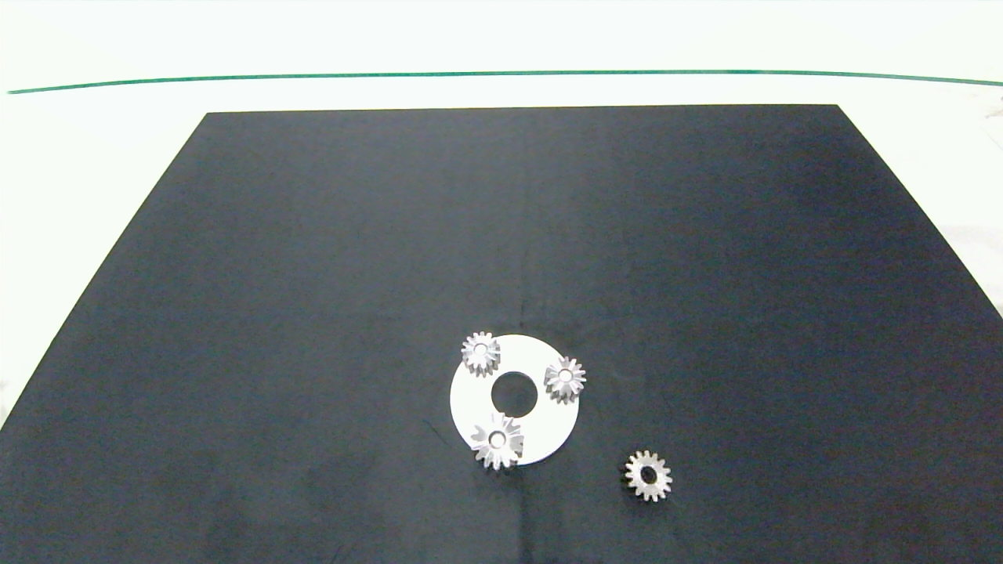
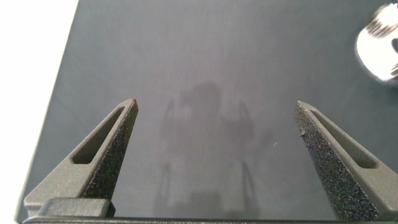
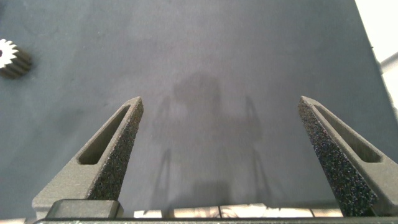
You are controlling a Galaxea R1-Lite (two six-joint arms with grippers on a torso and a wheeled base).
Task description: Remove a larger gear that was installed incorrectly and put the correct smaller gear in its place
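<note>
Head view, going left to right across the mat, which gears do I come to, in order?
Top-left small gear on the disc → larger gear → right small gear on the disc → loose smaller gear on the mat.

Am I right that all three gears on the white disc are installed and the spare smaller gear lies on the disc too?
Not quite: the head view shows the spare smaller gear lying on the black mat, apart from the white disc. Three gears do sit on the disc.
</note>
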